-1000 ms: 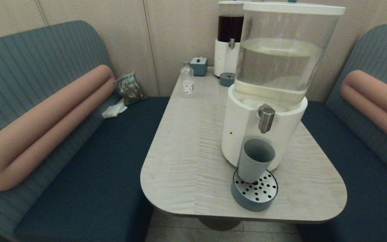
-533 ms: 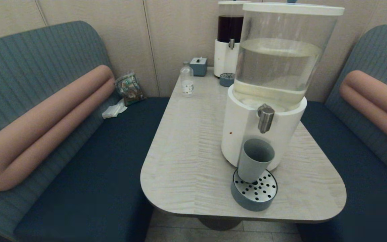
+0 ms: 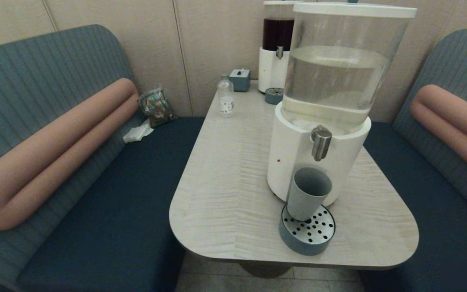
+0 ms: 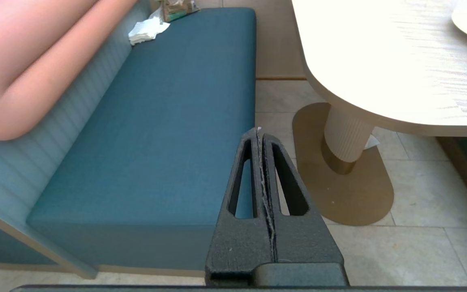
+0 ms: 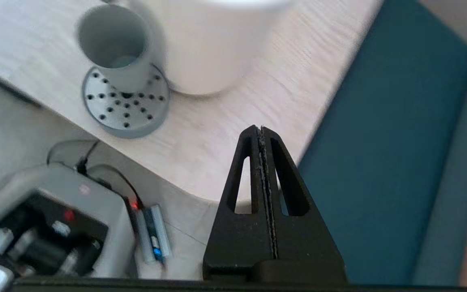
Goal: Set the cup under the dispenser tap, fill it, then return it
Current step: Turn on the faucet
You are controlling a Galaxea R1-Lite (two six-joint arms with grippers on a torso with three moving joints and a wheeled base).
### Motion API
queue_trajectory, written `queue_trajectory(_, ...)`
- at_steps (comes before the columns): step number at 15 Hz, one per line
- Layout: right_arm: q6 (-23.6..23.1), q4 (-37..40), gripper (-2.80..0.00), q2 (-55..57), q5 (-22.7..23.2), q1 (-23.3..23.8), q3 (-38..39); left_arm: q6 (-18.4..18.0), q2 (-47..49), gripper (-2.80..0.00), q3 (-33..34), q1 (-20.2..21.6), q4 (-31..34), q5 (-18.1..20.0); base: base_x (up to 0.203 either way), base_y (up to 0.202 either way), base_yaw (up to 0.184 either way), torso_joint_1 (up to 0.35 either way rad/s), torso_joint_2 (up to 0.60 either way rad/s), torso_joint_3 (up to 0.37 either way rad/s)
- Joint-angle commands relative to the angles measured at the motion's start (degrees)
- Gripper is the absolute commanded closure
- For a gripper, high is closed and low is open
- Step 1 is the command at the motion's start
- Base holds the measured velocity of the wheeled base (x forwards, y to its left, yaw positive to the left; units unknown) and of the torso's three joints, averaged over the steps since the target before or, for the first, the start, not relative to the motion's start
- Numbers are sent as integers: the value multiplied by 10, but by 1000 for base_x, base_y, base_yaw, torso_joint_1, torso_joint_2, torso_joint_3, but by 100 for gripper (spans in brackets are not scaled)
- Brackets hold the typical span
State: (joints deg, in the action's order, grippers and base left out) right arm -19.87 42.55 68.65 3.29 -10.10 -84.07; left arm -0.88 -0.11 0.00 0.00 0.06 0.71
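Observation:
The grey-blue cup (image 3: 308,194) (image 5: 114,44) stands upright on the round perforated drip tray (image 3: 312,232) (image 5: 130,109), below and slightly left of the steel dispenser tap (image 3: 321,142) of the big white-based dispenser (image 3: 330,101). A little liquid shows at the cup's bottom in the right wrist view. My right gripper (image 5: 261,130) is shut and empty, above the table's near right corner, well away from the cup. My left gripper (image 4: 258,132) is shut and empty, low beside the left bench. Neither arm appears in the head view.
A second dispenser with dark-red liquid (image 3: 276,48), its small drip tray (image 3: 274,96), a grey box (image 3: 239,79) and a small clear bottle (image 3: 226,96) stand at the table's far end. Blue benches (image 3: 108,194) flank the table (image 3: 225,194). The robot base (image 5: 35,227) lies below the table edge.
In the head view nothing has visibly moved; the cup stays on the drip tray under the tap.

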Motion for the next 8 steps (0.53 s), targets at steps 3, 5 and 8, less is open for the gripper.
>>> queue_trajectory(3,-9,9,0,124,-3,-79,-83,0,1,0,0,0,0,0,0,0,0,0,0,0)
queue_trajectory(5,-3,9,0,164,-1,-104,-117,0,1,0,0,0,-1,0,0,0,0,0,0,0)
queue_trajectory(8,6,-6,0,233,-3,-124,-172,0,1,0,0,0,0,0,0,0,0,0,0,0)
